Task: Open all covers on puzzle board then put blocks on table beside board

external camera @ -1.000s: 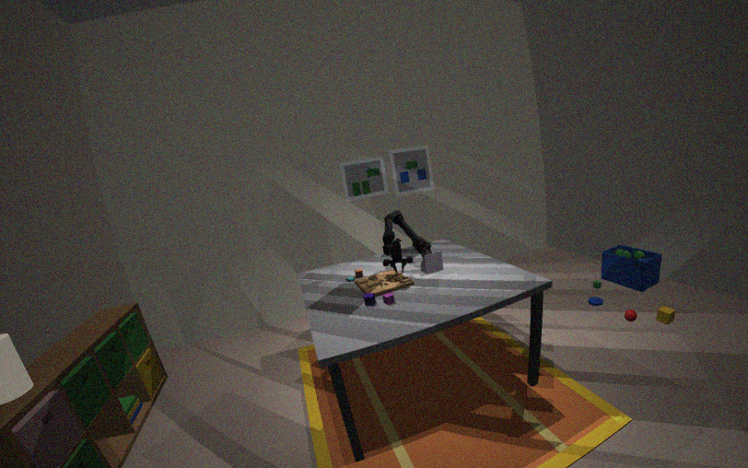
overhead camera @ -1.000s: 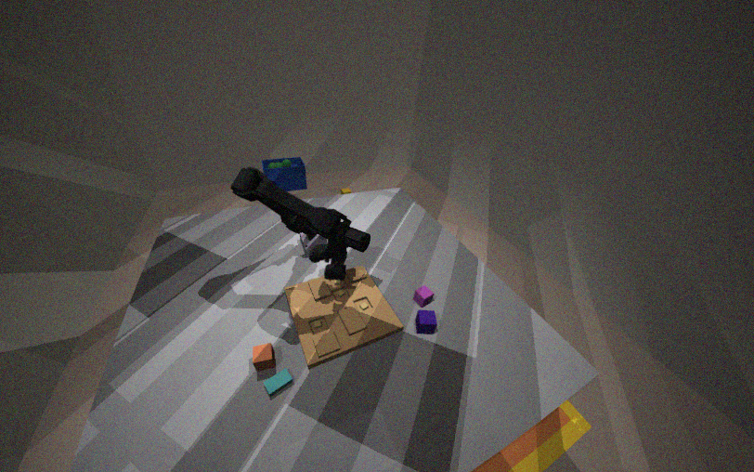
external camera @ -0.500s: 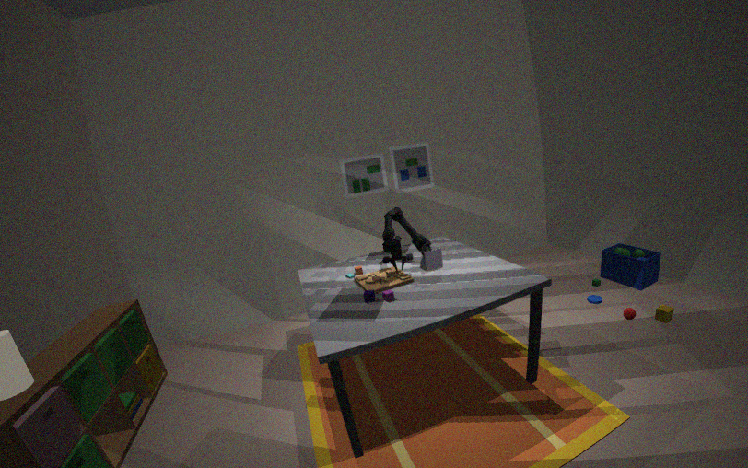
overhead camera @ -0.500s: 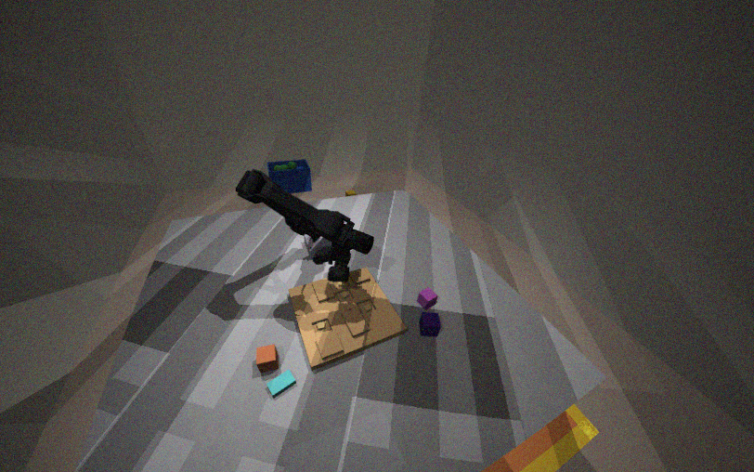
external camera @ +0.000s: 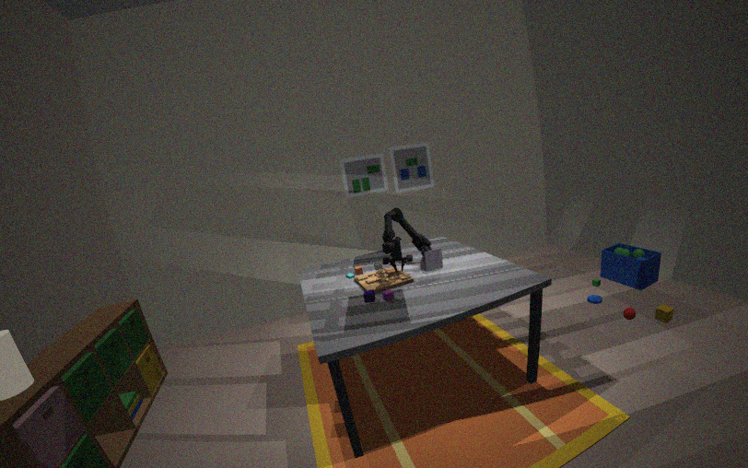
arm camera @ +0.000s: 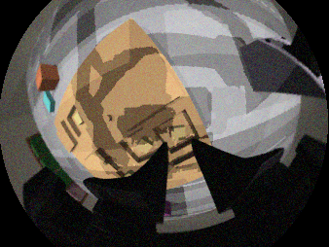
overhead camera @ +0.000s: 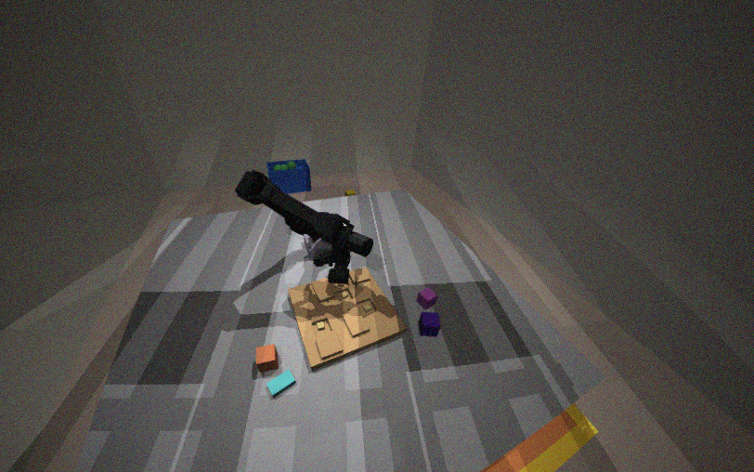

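The wooden puzzle board point(overhead camera: 393, 324) point(external camera: 370, 286) point(arm camera: 128, 34) lies on the table, partly in shadow. Pale square wells show in it: a front-left well point(overhead camera: 320, 324), a right well point(overhead camera: 367, 307) and a well near the gripper point(overhead camera: 345, 294). A long cover point(overhead camera: 329, 341) lies in front of the front-left well, leaving it uncovered. An orange block point(overhead camera: 266, 357) point(arm camera: 48, 77) and a cyan block point(overhead camera: 281, 383) point(arm camera: 49, 101) rest left of the board; a magenta block point(overhead camera: 426, 298) and a dark purple block point(overhead camera: 429, 323) rest right. My gripper point(external camera: 398, 271) point(arm camera: 179, 143) is partly open and empty, low over the board's rear part. Shadow obscures the rear covers.
The arm's grey base point(external camera: 431, 260) stands behind the board. The table point(external camera: 468, 300) has a striped top. A blue bin point(overhead camera: 290, 178) point(external camera: 629, 268) with green balls stands on the floor beyond it. A shelf point(external camera: 87, 364) stands away from the table.
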`<act>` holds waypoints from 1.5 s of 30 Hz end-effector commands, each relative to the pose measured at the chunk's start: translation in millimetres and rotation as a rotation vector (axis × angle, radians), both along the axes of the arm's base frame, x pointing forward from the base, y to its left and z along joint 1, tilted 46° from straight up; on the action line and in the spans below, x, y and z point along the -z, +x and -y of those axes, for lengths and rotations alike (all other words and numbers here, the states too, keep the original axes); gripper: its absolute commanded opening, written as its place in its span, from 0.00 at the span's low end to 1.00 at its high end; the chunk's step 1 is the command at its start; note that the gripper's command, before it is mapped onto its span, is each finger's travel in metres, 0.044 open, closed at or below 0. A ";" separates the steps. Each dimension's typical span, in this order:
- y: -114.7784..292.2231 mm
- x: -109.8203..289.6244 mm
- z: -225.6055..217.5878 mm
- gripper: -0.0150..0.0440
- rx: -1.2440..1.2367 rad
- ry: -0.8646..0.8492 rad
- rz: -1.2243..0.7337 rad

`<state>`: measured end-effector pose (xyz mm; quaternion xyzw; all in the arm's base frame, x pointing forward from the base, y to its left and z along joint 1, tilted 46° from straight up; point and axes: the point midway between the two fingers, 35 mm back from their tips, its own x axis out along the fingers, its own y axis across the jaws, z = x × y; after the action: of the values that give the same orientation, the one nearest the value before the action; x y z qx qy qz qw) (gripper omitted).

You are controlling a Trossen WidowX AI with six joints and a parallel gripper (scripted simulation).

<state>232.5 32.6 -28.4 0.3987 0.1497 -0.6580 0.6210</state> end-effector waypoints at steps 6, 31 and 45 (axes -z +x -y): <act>-0.8 6.0 8.3 0.50 -0.001 -0.007 -0.007; 0.3 15.7 18.6 0.50 -0.001 -0.008 -0.007; 1.8 16.6 18.3 0.41 0.001 -0.003 -0.001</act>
<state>234.0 14.1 -45.2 0.3971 0.1492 -0.6590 0.6211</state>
